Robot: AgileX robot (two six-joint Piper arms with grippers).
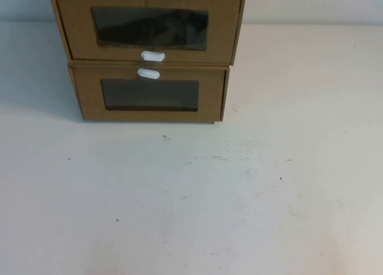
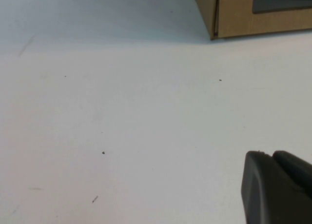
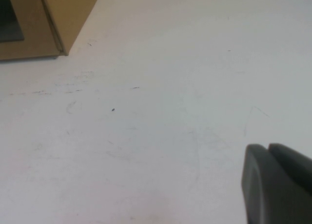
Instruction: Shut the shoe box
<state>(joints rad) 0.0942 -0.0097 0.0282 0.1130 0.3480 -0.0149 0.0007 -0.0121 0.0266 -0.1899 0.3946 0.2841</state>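
Two brown cardboard boxes are stacked at the back of the white table. The upper one is the shoe box [image 1: 78,32], with a clear window and a white oval pull tab [image 1: 152,56] below it. Its drawer front juts forward over the lower box [image 1: 209,98]. Neither arm shows in the high view. My left gripper [image 2: 270,155] hovers over bare table, fingers pressed together and holding nothing, well short of the lower box's corner [image 2: 234,19]. My right gripper [image 3: 267,147] is likewise shut and empty, far from the lower box's other corner [image 3: 63,14].
The lower box has its white tab [image 1: 148,73] above its window. The white table [image 1: 197,203] stretches wide in front of the stack, marked only by small dark specks and scuffs. A pale wall runs behind the boxes.
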